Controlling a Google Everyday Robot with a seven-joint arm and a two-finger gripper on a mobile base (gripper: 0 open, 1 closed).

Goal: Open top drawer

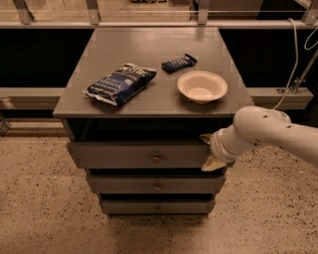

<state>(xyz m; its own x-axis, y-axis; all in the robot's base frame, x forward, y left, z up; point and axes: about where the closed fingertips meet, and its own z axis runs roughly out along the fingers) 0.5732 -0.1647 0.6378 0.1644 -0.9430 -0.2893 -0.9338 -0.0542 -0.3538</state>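
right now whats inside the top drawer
Only a dark gap shows above the top drawer front. The tabletop covers the inside, so any contents are hidden. The pincer sits at the front's right end.

Floor: beige terrazzo, dark-speckled.
Cabinet: grey wood with a flat top, standing mid-view against the back.
Panels: dark, behind the cabinet on both sides.
Ledge: pale, horizontal, crossing the panels left and right.
Rail: pale, along the top, carrying metal posts.
Cable: white, hanging at the right.
Light: dim and warm.
Gripper: at the cabinet's right front edge.
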